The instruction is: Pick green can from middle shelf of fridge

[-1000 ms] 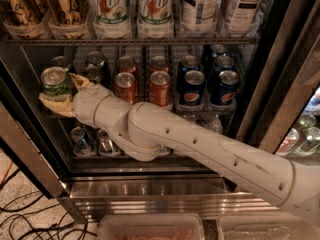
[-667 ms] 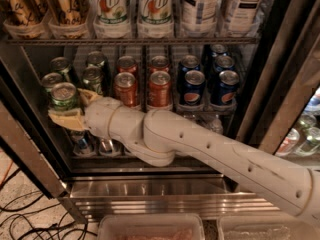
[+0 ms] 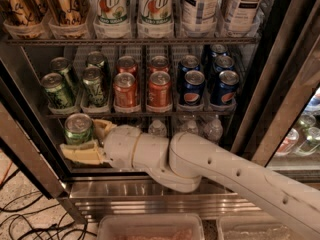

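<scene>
The fridge (image 3: 272, 104) stands open with a dark interior. The middle shelf (image 3: 135, 113) holds trays of green cans (image 3: 94, 85), red-orange cans (image 3: 159, 89) and dark blue cans (image 3: 193, 86). My gripper (image 3: 86, 141) is at the lower left, below and in front of that shelf, at its left end. It is shut on a green can (image 3: 78, 129) with a silver top, held upright between its cream fingers (image 3: 80, 154). My white arm (image 3: 210, 174) runs from the lower right across the bottom shelf.
The top rack (image 3: 130, 40) carries tall bottles. Small water bottles (image 3: 157, 128) stand on the bottom rack behind my arm. The steel door frame (image 3: 30, 164) slants at the left. Cables (image 3: 30, 224) lie on the floor and clear bins (image 3: 150, 226) sit below.
My gripper has moved down and outward from the left end of the middle shelf, carrying the green can with it. The arm has dropped lower across the bottom shelf.
</scene>
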You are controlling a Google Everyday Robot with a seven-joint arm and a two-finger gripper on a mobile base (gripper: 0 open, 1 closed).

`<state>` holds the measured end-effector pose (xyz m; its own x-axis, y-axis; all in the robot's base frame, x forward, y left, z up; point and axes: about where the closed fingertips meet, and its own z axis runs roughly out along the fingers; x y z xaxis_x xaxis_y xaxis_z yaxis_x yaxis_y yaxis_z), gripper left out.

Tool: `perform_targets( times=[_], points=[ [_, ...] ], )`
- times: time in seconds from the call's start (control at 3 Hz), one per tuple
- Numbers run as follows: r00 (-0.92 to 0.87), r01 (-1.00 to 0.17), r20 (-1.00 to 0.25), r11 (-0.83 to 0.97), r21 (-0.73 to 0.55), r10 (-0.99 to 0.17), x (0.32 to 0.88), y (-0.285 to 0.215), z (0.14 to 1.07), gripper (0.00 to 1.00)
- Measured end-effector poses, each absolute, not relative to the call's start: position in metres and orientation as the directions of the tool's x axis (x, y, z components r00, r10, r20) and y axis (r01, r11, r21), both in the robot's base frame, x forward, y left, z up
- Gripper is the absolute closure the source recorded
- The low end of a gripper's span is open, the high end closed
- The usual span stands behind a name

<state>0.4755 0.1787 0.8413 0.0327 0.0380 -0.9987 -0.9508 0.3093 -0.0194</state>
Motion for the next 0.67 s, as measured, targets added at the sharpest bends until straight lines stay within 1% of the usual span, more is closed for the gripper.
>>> perform_targets(
  times=[0.33, 0.67],
  points=[
    [-0.011, -0.956, -1.000, 0.293, 0.018, 0.027, 0.435, 0.160, 0.843, 1.00],
    [-0.030, -0.946, -0.999, 0.322, 0.037, 0.027, 0.405, 0.144, 0.847, 1.00]
  ],
)
